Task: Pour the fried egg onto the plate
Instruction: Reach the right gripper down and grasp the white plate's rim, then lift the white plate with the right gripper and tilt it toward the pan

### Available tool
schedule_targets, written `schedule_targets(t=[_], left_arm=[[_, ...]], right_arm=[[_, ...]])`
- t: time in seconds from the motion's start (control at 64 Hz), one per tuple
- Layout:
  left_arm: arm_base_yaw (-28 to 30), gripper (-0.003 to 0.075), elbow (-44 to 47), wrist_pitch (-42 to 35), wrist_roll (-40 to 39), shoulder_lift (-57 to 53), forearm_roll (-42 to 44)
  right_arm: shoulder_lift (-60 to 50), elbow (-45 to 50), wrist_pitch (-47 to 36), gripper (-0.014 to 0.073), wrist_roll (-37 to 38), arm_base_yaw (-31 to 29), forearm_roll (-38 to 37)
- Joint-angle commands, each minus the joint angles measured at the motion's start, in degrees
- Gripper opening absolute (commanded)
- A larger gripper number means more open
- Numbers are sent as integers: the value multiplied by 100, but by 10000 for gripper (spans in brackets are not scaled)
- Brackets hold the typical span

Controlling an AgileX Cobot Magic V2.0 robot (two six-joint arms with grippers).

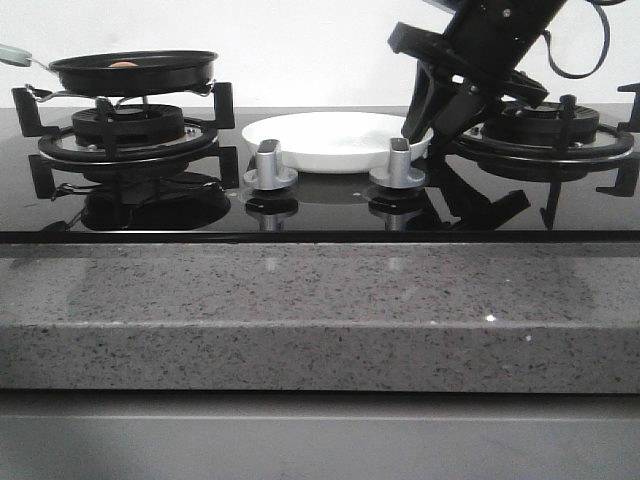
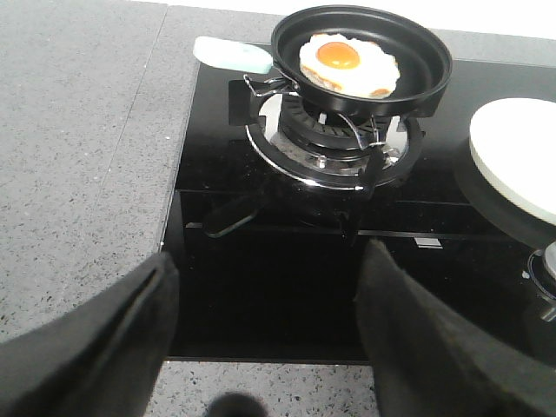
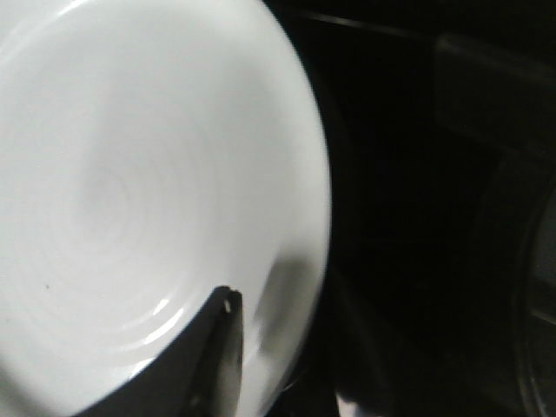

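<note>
The fried egg (image 2: 347, 64) lies in a black frying pan (image 2: 417, 82) on the left burner; in the front view only a sliver of the egg (image 1: 123, 64) shows above the pan (image 1: 135, 70). The white plate (image 1: 330, 140) sits on the hob between the burners. My left gripper (image 2: 269, 256) is open and empty, well short of the pan, above the hob's near edge. It is out of the front view. My right gripper (image 1: 416, 128) is at the plate's right rim. In the right wrist view it (image 3: 287, 365) is open and straddles the plate (image 3: 130, 191) rim, one finger (image 3: 213, 347) inside.
The pan has a mint handle (image 2: 233, 56) pointing away from the plate (image 2: 521, 148). Two silver knobs (image 1: 270, 165) (image 1: 398, 163) stand in front of the plate. A second burner grate (image 1: 545, 130) is at the right. A grey speckled counter (image 1: 320, 310) fronts the black glass hob.
</note>
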Motion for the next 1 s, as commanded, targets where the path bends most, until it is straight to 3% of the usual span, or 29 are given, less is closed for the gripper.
schedule_targets(t=[0.0, 0.328, 0.688, 0.985], left_arm=[[18, 440, -184, -397, -8, 26, -69], [18, 440, -184, -397, -8, 26, -69], [18, 440, -184, -397, -8, 26, -59], [18, 440, -184, -397, -8, 26, -59]], right_arm=[[-294, -186, -18, 205, -79, -3, 153], [-294, -191, -206, -71, -79, -3, 153], [-855, -351, 18, -67, -84, -16, 148], [-2684, 1628, -778, -67, -490, -3, 278]])
